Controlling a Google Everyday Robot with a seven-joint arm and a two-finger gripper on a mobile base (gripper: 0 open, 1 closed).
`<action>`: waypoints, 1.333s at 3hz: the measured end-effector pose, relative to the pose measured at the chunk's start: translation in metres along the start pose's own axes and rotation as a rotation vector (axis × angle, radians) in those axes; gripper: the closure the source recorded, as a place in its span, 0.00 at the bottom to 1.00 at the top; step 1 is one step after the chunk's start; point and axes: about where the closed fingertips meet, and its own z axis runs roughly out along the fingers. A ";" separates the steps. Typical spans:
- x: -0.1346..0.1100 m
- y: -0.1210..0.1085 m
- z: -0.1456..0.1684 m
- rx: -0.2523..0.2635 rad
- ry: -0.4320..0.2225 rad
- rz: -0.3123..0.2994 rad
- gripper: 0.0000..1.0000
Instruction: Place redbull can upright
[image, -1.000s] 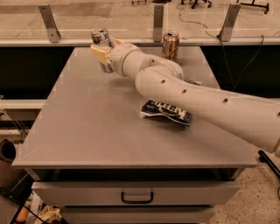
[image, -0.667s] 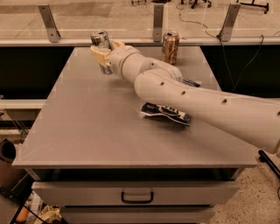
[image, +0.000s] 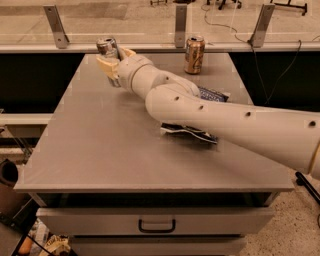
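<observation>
In the camera view, the grey table (image: 75, 150) fills the middle, with a drawer (image: 156, 226) under its near edge. The gripper (image: 115, 62) sits at the far left part of the tabletop, reaching in from the right on a thick cream arm (image: 225, 120). Its tan fingers (image: 104, 65) are closed on the redbull can (image: 107, 47), which stands about upright between them with its shiny top above the fingers. The can's lower part shows just beneath the near finger, but whether its base touches the table cannot be told.

To the right of it, near the far edge and well apart, a gold-brown can (image: 194, 55) stands upright. A dark snack packet (image: 192, 133) lies flat near the middle of the table; the arm passes over it and hides most of it, so only its near edge and a blue-printed strip on the far side show. Nothing stands between the gripper and the far left corner.

Behind the table runs a rail with metal brackets (image: 55, 25). The arm is cut off at the right edge, and the clutter on the floor (image: 50, 242) at lower left is too dim to name.
</observation>
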 end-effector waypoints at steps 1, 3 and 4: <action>0.003 0.011 0.006 -0.006 -0.015 0.002 1.00; 0.025 0.012 0.009 0.017 0.041 0.047 1.00; 0.036 0.011 0.012 0.023 0.043 0.083 1.00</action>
